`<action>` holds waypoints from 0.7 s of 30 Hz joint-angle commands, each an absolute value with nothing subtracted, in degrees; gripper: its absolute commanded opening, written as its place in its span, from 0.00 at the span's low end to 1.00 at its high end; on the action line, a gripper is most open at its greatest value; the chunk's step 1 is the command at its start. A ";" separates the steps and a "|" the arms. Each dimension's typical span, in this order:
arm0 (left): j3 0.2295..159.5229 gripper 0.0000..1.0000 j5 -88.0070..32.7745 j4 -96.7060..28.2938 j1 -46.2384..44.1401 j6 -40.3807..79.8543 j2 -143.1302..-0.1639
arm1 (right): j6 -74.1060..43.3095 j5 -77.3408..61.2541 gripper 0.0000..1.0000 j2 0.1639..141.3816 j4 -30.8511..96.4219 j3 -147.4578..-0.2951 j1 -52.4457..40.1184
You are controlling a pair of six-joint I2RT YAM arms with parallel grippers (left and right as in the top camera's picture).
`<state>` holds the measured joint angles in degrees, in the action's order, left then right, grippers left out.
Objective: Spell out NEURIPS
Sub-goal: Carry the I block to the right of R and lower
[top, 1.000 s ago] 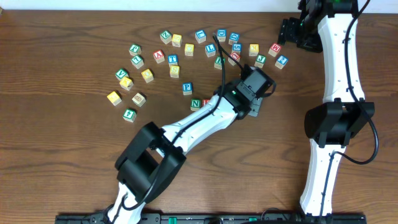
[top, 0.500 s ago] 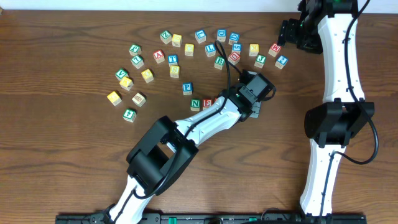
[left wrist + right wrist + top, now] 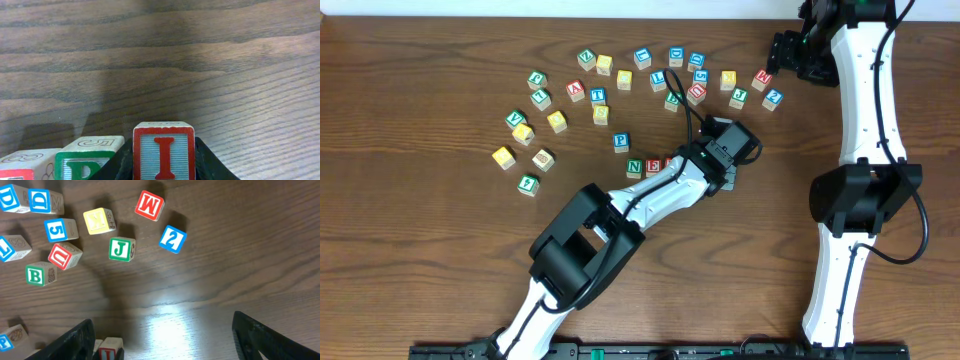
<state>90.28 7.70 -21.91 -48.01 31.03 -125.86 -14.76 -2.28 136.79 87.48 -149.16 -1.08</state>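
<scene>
My left gripper is shut on the red I cube, its dark fingers on both sides. Just left of it stands the green R cube, then a red-edged cube whose letter is cut off. In the overhead view the green N and red E start the row, which runs under the left wrist. The blue P and a plain yellowish cube lie apart. My right gripper hangs open at the back right, holding nothing.
Loose cubes arc across the back: a red U, green B, green J, blue 2, red M and blue 5. Several more lie at the left. The right arm's white links stand at the right.
The left arm's elbow has swung right and its wrist has come down toward the table, still holding the I cube. The right arm has not moved.
</scene>
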 commanded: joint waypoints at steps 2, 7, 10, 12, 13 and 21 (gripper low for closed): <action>89.89 0.31 8.84 -21.67 -47.88 32.27 -127.31 | -14.04 -1.61 0.82 136.09 87.68 -148.97 -0.84; 89.89 0.43 8.19 -21.28 -47.88 32.29 -127.31 | -14.04 -1.61 0.82 136.09 87.68 -148.97 -0.84; 89.91 0.43 8.19 -20.88 -47.88 32.27 -127.28 | -14.02 -1.61 0.82 136.07 87.68 -148.97 -0.82; 89.95 0.43 8.19 -20.82 -47.88 32.27 -126.91 | -14.00 -1.61 0.83 136.09 87.68 -148.97 -0.84; 90.06 0.43 8.19 -20.82 -47.88 32.25 -126.72 | -13.74 -1.63 0.83 136.09 87.68 -148.97 -0.82; 91.92 0.43 8.25 -23.14 -47.66 25.17 -119.63 | -13.19 -1.65 0.83 136.09 87.96 -148.97 -0.84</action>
<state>90.28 7.84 -22.55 -48.01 29.65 -125.32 -14.15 -2.28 136.79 87.68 -149.16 -1.08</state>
